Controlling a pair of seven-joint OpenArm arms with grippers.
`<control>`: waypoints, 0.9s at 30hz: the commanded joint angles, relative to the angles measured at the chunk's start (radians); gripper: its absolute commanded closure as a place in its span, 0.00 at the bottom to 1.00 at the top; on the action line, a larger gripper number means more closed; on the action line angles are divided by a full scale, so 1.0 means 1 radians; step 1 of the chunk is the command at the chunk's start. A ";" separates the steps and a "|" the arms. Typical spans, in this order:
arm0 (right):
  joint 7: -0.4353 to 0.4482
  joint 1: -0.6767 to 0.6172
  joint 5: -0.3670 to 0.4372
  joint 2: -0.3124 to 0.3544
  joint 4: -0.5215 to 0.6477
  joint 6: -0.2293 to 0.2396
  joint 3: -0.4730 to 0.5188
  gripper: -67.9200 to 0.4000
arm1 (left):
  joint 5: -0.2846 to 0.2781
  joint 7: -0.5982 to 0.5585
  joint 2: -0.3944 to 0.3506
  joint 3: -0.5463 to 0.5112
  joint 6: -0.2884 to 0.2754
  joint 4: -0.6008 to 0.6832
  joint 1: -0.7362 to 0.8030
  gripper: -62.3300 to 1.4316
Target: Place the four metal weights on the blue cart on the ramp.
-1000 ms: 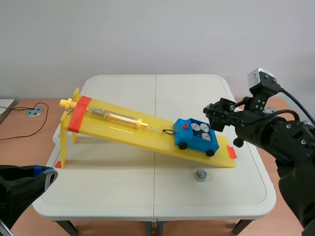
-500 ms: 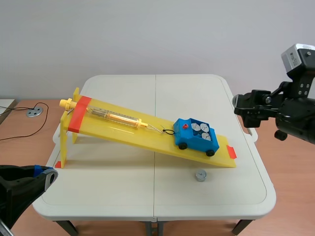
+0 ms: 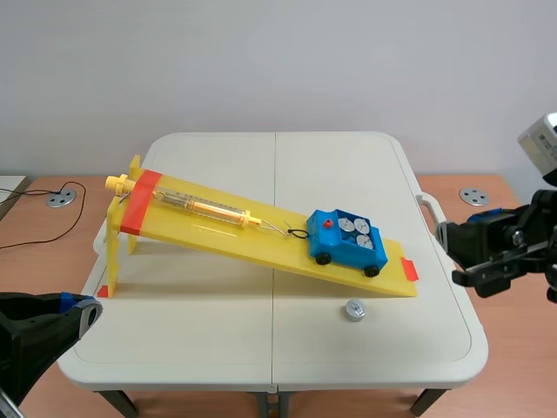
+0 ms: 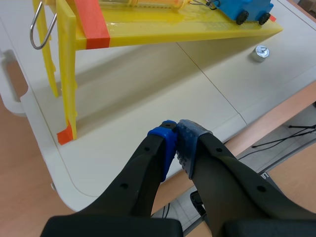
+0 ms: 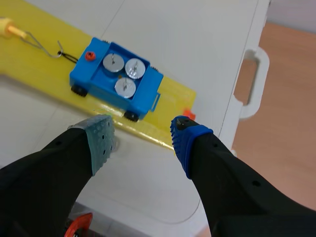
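Inspecting remotely, I record a white bench (image 3: pixel 218 340) with a seam down its middle, standing on a wood-coloured floor (image 3: pixel 35 231) before a plain pale wall (image 3: pixel 278 61). One round floor plate (image 3: pixel 59 198) lies left of the bench with a black cable (image 3: pixel 35 233) beside it, and a second plate (image 3: pixel 474 196) lies to the right. The yellow ramp (image 3: pixel 261 246) slopes down toward the bench's right. The blue cart (image 3: pixel 346 244) sits near the ramp's low end, carrying three metal weights (image 5: pixel 126 74). The fourth weight (image 3: pixel 354 309) lies on the bench, just in front of that low end. The left fingers (image 4: pixel 165 143) are pressed together on nothing, above the bench's near left edge. The right fingers (image 5: pixel 190 140) stand wide apart, empty, by the bench's right edge.
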 commanded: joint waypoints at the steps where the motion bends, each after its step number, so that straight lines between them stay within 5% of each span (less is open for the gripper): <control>1: 0.086 0.011 0.084 0.049 0.089 0.056 0.022 0.59 | -0.031 -0.090 -0.010 -0.008 -0.024 0.032 -0.022 0.93; 10: 0.130 -0.001 -0.019 0.045 0.053 0.040 -0.029 0.59 | -0.031 -0.090 -0.010 -0.008 -0.024 0.032 -0.022 0.93; 21: 0.211 0.110 -0.199 -0.018 -0.125 -0.017 -0.166 0.59 | -0.031 -0.090 -0.010 -0.008 -0.024 0.032 -0.022 0.93; 27: 0.228 0.180 -0.233 -0.055 -0.222 -0.028 -0.206 0.58 | -0.031 -0.090 -0.010 -0.008 -0.024 0.032 -0.022 0.93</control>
